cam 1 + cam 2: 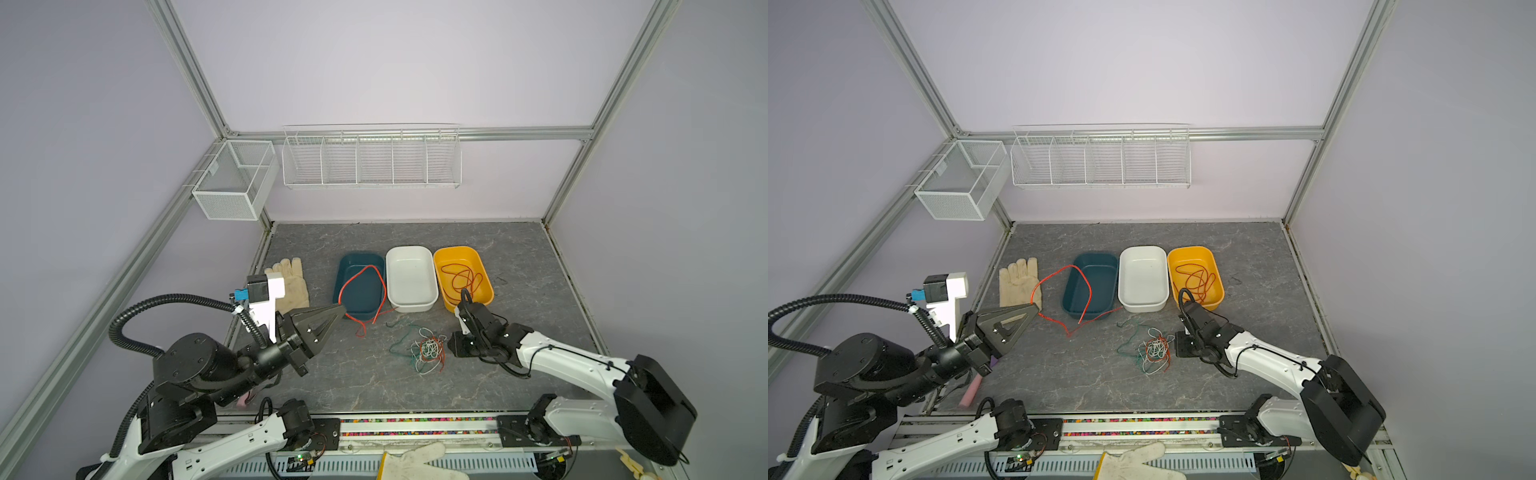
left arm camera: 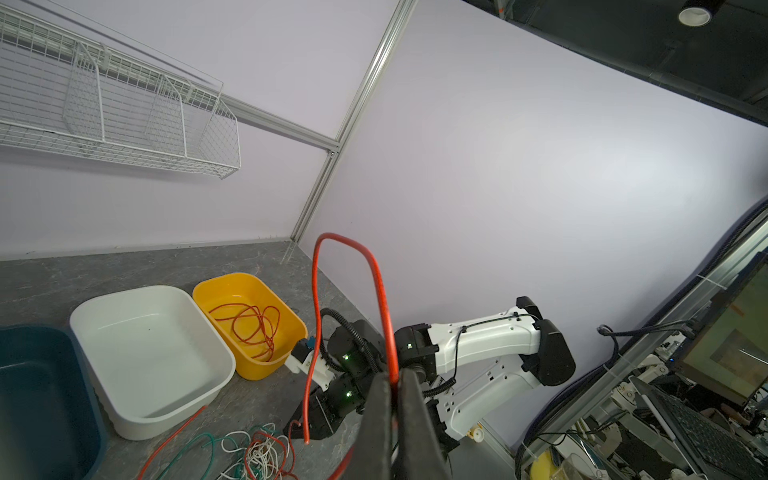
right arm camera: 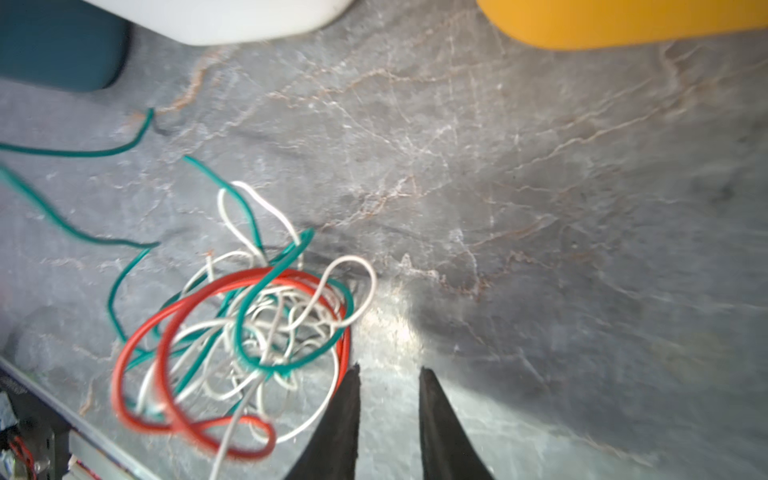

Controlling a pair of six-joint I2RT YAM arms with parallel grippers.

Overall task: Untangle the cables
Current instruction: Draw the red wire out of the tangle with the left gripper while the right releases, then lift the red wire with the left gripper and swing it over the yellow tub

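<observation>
Left claw [image 2: 395, 376] clamped red cable [image 2: 380, 299], held it above worktop [image 1: 519, 257]. Right claw [image 3: 388, 372] stood apart, empty, beside tangle [image 3: 249, 328]. Next likely: red cable into yellow bin [image 1: 489, 291].

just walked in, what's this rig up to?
Untangling cables. The left hand is shut on a red cable, holding it up in a loop. The right hand is open, holding nothing, beside the green, white and red tangle on the table. A second red cable lies in the yellow bin.
</observation>
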